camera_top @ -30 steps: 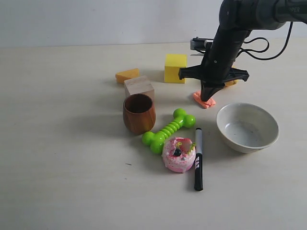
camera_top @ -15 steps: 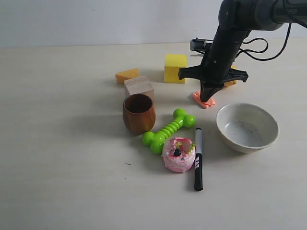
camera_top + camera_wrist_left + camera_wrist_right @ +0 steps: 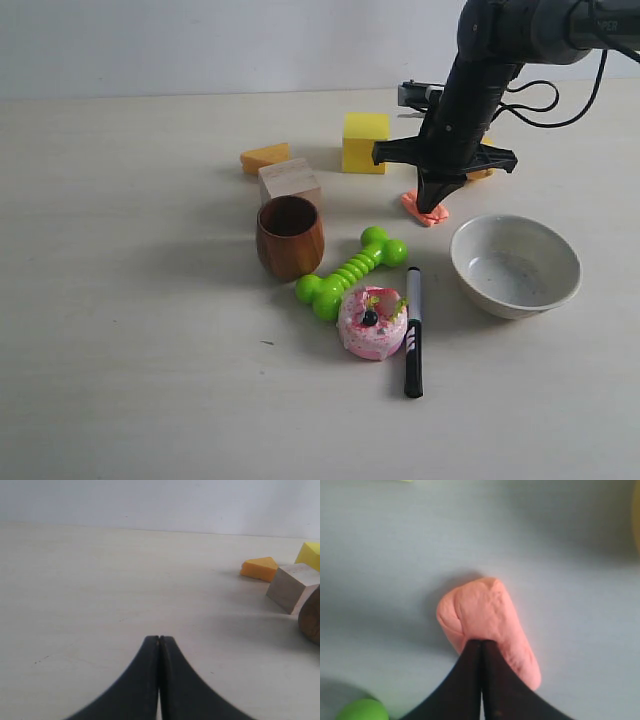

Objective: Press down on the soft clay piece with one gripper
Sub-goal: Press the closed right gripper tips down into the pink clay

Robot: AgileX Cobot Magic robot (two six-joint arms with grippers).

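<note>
The soft clay piece [image 3: 419, 208] [image 3: 485, 617] is a small salmon-pink lump lying flat on the table, between the yellow cube and the white bowl. My right gripper [image 3: 432, 203] [image 3: 481, 643] points straight down, its two black fingers closed together with their tips resting on the clay's top. Nothing is held between them. In the exterior view the fingers hide part of the clay. My left gripper [image 3: 159, 639] is shut and empty, high over bare table far to the left, and it does not appear in the exterior view.
Near the clay stand a yellow cube [image 3: 366, 142], a white bowl [image 3: 515, 265], a green bone toy [image 3: 351, 271], a brown cup [image 3: 290, 236], a wooden block [image 3: 289, 182], an orange wedge [image 3: 265, 157], a pink donut [image 3: 373, 322] and a black marker [image 3: 413, 330].
Almost nothing differs; the right arm has stayed over the clay with its closed tips on it, shifting only a hair.
</note>
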